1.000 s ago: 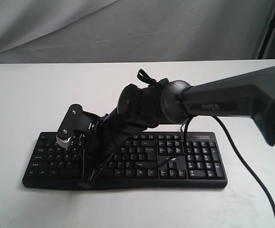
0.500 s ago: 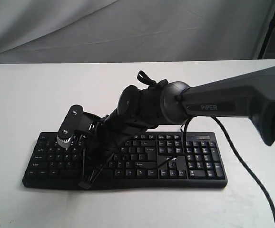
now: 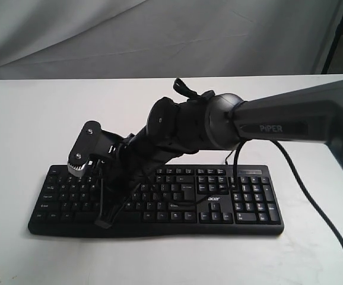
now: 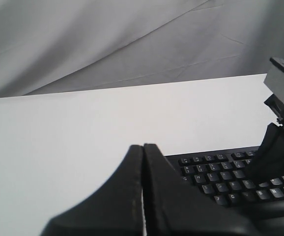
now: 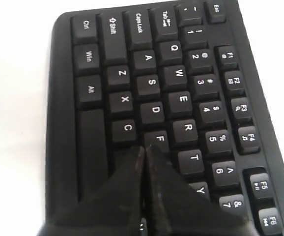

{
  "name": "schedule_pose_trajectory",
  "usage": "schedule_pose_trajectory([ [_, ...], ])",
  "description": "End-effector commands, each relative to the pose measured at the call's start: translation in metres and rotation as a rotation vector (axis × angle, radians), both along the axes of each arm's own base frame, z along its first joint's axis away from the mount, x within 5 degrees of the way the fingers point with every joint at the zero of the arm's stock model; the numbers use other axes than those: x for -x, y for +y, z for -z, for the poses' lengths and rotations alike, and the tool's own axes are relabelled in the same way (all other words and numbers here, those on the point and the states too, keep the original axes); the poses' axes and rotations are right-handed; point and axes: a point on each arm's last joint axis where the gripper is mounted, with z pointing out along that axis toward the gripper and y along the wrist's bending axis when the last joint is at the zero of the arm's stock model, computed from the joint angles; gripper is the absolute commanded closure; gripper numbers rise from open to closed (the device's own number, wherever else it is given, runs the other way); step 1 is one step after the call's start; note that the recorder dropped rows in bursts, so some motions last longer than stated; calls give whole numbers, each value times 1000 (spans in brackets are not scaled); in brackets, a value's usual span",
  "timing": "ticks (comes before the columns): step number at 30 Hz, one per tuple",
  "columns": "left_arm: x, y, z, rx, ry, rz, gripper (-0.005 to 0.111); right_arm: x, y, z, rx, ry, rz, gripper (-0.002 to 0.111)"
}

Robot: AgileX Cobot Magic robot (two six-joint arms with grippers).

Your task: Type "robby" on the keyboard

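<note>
Keyboard (image 3: 165, 196) lies flat on the white tabletop (image 3: 35, 119), with its long front edge toward the exterior camera. The acer logo (image 3: 216, 200) is in the keyboard's right half.

Right arm (image 3: 278, 127), marked PIPER, comes in from beyond the keyboard's right end. It passes above the keyboard's middle and slopes down onto its left half. A black cable (image 3: 317, 211) trails off past the keyboard's right end.

Right pincer (image 3: 103, 224): fingers pressed together, nothing between them, tips pointing down over the left letter block. In the right wrist view the tips (image 5: 144, 148) sit at the edge of the F key (image 5: 156, 140), with C (image 5: 126, 129) just beside and R (image 5: 186, 129) and T (image 5: 193, 158) near. Contact with the key cap: cannot tell.

Left pincer (image 4: 143, 146): fingers pressed together, holding nothing, above bare tabletop. One end of the keyboard (image 4: 215, 179) shows beyond its fingers, along with part of the right arm's wrist (image 4: 282, 93) over the keys.

Grey cloth (image 3: 159, 35) hangs behind the tabletop, beyond the keyboard's far edge.
</note>
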Motion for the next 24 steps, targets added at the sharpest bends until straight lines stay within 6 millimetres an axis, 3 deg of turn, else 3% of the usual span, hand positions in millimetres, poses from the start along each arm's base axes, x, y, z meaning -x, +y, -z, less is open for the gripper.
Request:
schedule_pose_trajectory([
  [1,0,0,1,-1,-5,6,107,-5,-2,-6,-3,-37,7,108],
  [16,0,0,1,-1,-5,6,107,-20,-16,-5,-4,-42,40,108],
  [24,0,0,1,-1,-5,6,107,-30,-7,-6,-23,-6,27,108],
])
